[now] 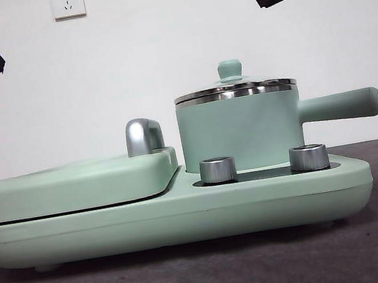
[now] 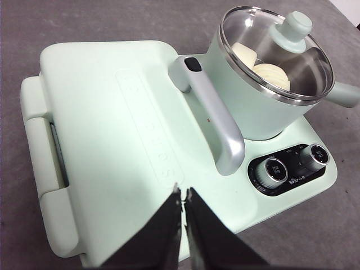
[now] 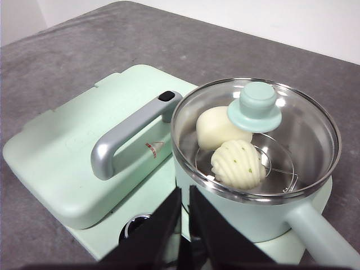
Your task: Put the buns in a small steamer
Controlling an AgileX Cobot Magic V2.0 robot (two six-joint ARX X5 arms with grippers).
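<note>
Above the grill lid: left gripper (image 2: 181,194), jaws pressed together, holding nothing, clear of the surface
Above the near edge of the pot: right gripper (image 3: 185,194), jaws pressed together, holding nothing
Front view arms: only dark tips at both top corners, high over the table
Smooth bun (image 3: 216,126): inside the steamer, far side, partly under the knob
Ribbed bun (image 3: 238,163): inside the steamer, near side, touching the smooth bun, lying on a wire rack (image 3: 278,169)
Steamer (image 1: 240,131): mint green pot, right side of the base unit, upright, handle (image 1: 339,106) pointing right
Lid (image 3: 304,121): glass, steel rim, seated on the pot, green knob (image 3: 255,107) on top
Grill (image 1: 73,186): flat mint lid, shut, left of the steamer
Chrome handle (image 2: 216,121): along the grill edge just beside the pot
Dials (image 1: 218,170): two steel knobs in front of the pot
Base (image 1: 173,220): on grey table (image 1: 211,276)
</note>
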